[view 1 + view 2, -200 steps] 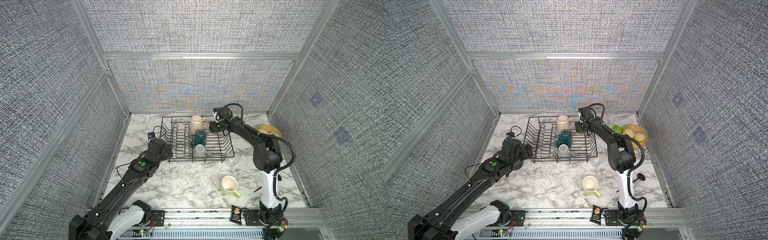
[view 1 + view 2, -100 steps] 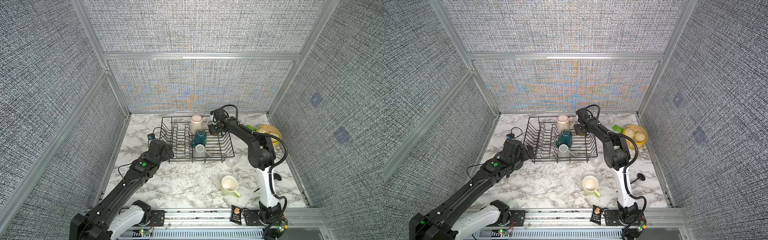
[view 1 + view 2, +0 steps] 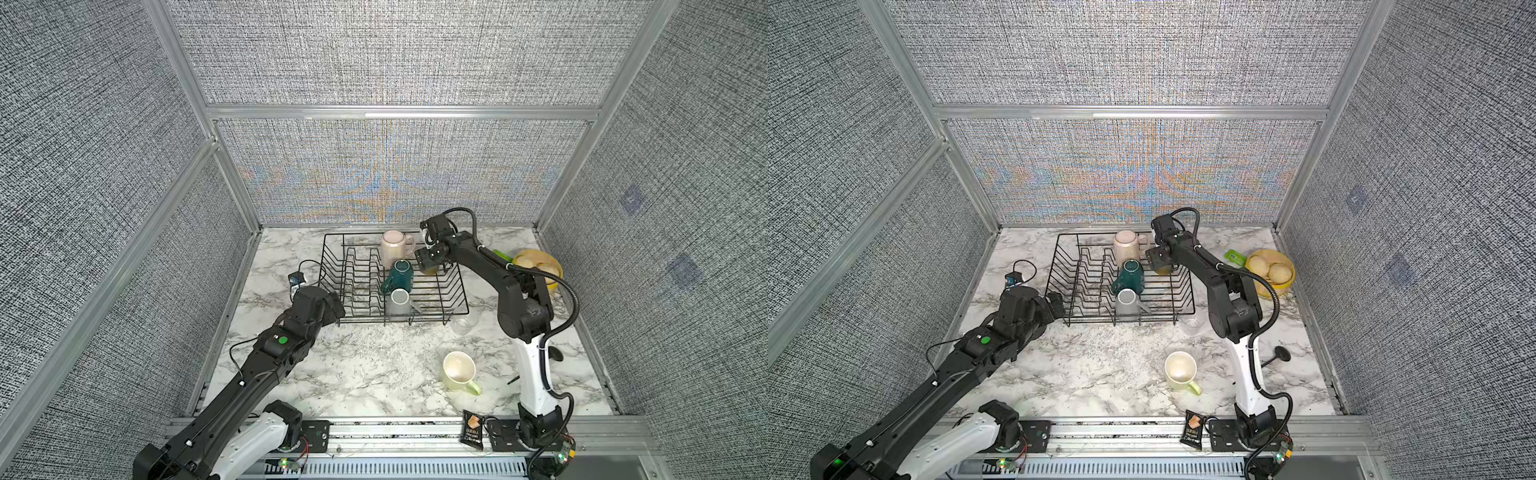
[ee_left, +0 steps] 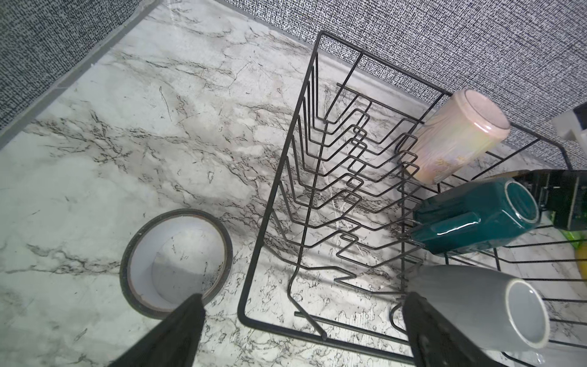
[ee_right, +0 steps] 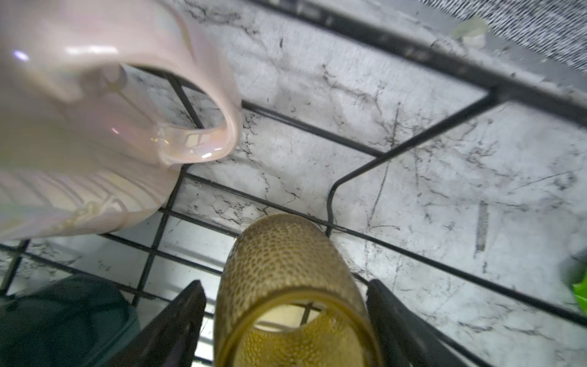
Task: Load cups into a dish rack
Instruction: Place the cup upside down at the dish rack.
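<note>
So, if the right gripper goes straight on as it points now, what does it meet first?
The amber glass, I think: it sits between the open fingers of the right gripper, inside the rack. Nothing shows before it, though depth is unclear.

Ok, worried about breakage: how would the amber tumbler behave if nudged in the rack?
The tumbler is round and seems to lie on thin rack wires, so it may roll. It looks like glass, so probably fragile. Its dimpled skin likely gives the right gripper some grip.

In dish rack (image 3: 355, 276) tall mug (image 3: 392, 249) at back, tumbler (image 5: 286, 260) right of it, small glass (image 3: 463, 325) before rack.
</note>
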Tool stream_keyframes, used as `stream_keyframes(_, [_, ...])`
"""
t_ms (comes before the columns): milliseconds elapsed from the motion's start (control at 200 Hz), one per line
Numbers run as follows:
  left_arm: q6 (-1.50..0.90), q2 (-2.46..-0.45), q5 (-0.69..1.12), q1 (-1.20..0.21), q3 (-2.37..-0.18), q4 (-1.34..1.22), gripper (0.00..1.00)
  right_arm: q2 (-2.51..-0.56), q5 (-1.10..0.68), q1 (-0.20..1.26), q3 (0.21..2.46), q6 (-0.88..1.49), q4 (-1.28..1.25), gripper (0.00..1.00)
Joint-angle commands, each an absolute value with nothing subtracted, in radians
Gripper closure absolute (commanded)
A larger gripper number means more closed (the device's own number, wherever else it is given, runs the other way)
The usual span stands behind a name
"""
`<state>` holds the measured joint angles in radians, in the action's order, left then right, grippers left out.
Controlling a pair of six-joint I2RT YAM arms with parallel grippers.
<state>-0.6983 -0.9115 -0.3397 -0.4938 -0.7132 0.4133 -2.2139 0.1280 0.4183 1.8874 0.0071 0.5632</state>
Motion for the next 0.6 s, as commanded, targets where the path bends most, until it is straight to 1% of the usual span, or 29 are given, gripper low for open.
stream_keyframes(0, [-0.721, -0.897, -0.351, -0.492, -0.703, 0.395, 0.02, -2.189, 0.156, 0.42, 1.907, 0.017, 0.608, 0.18])
stream_keyframes(140, [-0.693, -0.864, -0.279, -0.492, -0.668, 0.305, 0.0, -2.112, 0.161, 0.422, 1.916, 0.073, 0.68, 0.18])
stream_keyframes(255, [-0.64, -0.829, -0.122, -0.492, -0.605, 0.125, 0.0, -2.024, 0.158, 0.423, 1.882, 0.112, 0.715, 0.17])
stream_keyframes(335, [-0.617, -0.839, -0.028, -0.492, -0.612, 0.082, 0.0, -1.945, 0.164, 0.423, 1.816, 0.123, 0.716, 0.17])
stream_keyframes(455, [-0.513, -0.865, 0.198, -0.492, -0.654, 0.069, 0.01, -1.809, 0.201, 0.422, 1.696, 0.141, 0.702, 0.17])
stream_keyframes(520, [-0.477, -0.879, 0.29, -0.492, -0.643, 0.01, 0.01, -1.733, 0.241, 0.421, 1.623, 0.176, 0.698, 0.17])
stream_keyframes(595, [-0.456, -0.914, 0.347, -0.501, -0.659, 0.009, 0.01, -1.639, 0.328, 0.417, 1.545, 0.246, 0.715, 0.16])
